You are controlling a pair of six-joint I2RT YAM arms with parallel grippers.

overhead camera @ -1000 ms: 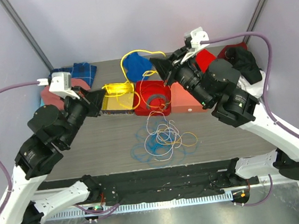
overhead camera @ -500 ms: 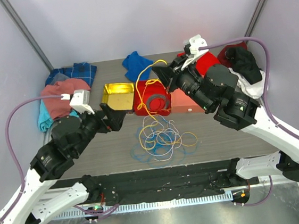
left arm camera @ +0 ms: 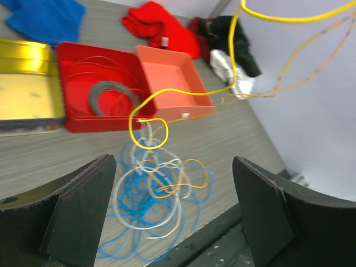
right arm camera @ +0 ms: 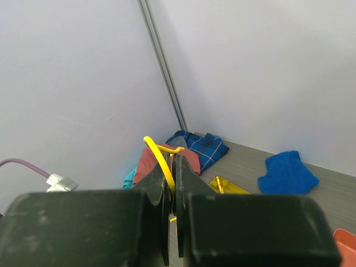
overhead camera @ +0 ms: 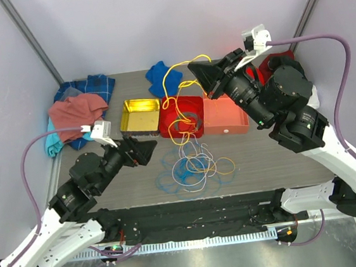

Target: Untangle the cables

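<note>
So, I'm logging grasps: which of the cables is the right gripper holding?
The yellow cable: it alone is pinched in the shut right gripper and rises off the table, while the blue and white cables lie loose on it.

Pale lilac walls (overhead camera: 153,21), two slanting metal corner posts (overhead camera: 28,34), grey wood-grain tabletop (overhead camera: 283,161) under even light.

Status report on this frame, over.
Left tool open, empty. Right tool shut on yellow cable, raised high. Tangle on table; yellow's lower end runs into it.
</note>
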